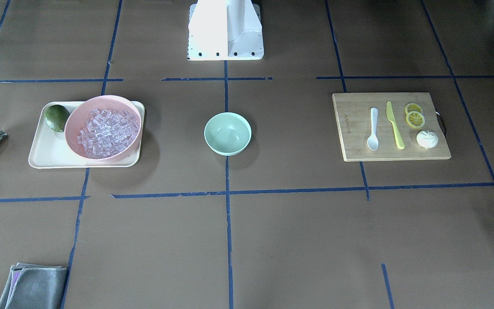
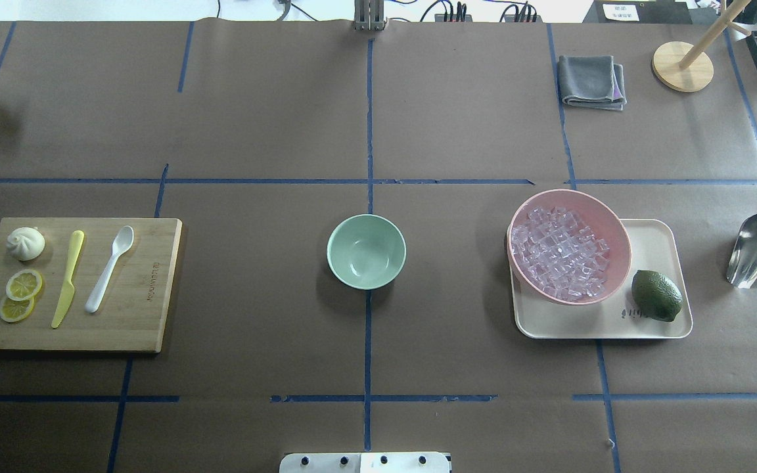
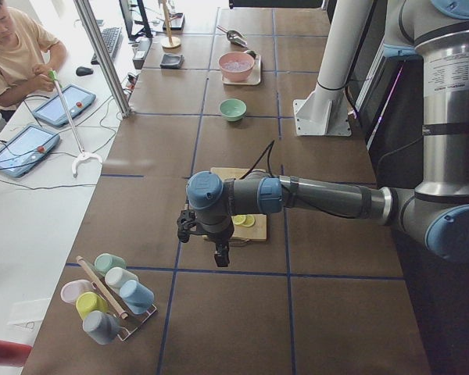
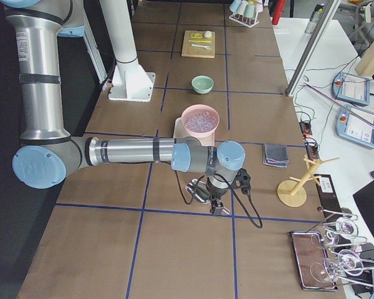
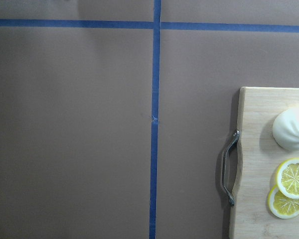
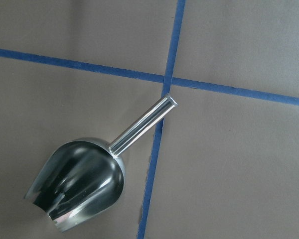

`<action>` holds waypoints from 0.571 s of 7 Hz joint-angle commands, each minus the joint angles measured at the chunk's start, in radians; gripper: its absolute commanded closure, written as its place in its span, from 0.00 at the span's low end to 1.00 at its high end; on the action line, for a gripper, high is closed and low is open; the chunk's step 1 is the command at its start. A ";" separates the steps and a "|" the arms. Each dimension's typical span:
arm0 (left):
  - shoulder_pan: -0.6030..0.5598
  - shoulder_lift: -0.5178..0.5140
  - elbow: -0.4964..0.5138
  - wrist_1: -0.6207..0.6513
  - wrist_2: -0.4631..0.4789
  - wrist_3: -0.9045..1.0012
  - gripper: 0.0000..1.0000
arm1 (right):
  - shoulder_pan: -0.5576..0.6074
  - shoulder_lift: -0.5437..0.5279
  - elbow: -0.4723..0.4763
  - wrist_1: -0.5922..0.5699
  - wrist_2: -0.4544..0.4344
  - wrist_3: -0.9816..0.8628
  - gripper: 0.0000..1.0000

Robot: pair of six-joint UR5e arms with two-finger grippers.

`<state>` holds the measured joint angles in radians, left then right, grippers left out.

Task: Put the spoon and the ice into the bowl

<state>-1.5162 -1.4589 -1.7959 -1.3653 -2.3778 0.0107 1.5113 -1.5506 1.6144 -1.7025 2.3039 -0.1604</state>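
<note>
The white spoon (image 2: 110, 268) lies on a wooden cutting board (image 2: 148, 315) at the table's left; it also shows in the front view (image 1: 373, 128). The ice (image 2: 559, 255) is a heap of clear cubes in a pink bowl (image 2: 615, 223) on a cream tray. The mint-green bowl (image 2: 366, 251) stands empty at the table's middle. My left gripper (image 3: 221, 256) hangs above the table beyond the board's outer end. My right gripper (image 4: 215, 207) hangs above a metal scoop (image 6: 79, 184). Both show only in side views, so I cannot tell if they are open or shut.
On the board lie a yellow-green knife (image 2: 68, 278), lemon slices (image 2: 23, 284) and a white bun (image 2: 25, 243). A dark green fruit (image 2: 656, 295) sits on the tray (image 2: 654, 243). A grey cloth (image 2: 592, 80) and a wooden stand (image 2: 681, 66) are far right.
</note>
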 commanded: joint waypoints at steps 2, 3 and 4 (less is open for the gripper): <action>-0.001 0.009 -0.002 0.000 0.000 -0.008 0.00 | -0.002 -0.005 0.001 0.000 0.017 -0.007 0.00; -0.001 0.009 -0.002 0.000 0.003 -0.008 0.00 | -0.002 -0.006 0.001 0.003 0.019 -0.007 0.00; 0.001 0.009 -0.002 0.000 0.005 -0.006 0.00 | -0.002 -0.006 0.001 0.004 0.020 -0.005 0.00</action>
<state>-1.5169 -1.4503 -1.7974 -1.3652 -2.3752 0.0037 1.5095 -1.5562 1.6155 -1.7004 2.3206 -0.1670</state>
